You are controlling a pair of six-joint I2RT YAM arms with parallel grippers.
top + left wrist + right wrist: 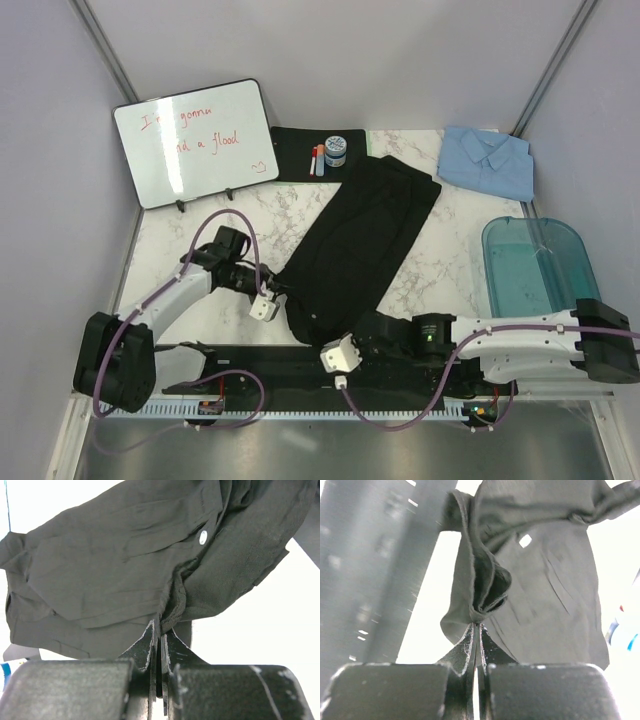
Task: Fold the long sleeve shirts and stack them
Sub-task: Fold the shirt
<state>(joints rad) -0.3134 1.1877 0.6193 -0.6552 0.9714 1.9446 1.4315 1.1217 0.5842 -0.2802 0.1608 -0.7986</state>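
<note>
A large black long sleeve shirt (365, 235) lies diagonally across the marble table, loosely folded lengthwise. My left gripper (272, 303) is at its near left edge, shut on a fold of the black fabric (120, 565); in the left wrist view the fingertips (151, 635) pinch the cloth. My right gripper (340, 355) is at the shirt's near end, also shut on a bunched hem of the black shirt (540, 595), with the right gripper (478, 626) closed tight. A light blue shirt (487, 160) lies folded at the back right.
A whiteboard (195, 140) leans at the back left. A flat black mat (295, 150) at the back holds markers (318, 160) and a small jar (336, 150). A teal plastic bin (535, 265) stands at the right edge.
</note>
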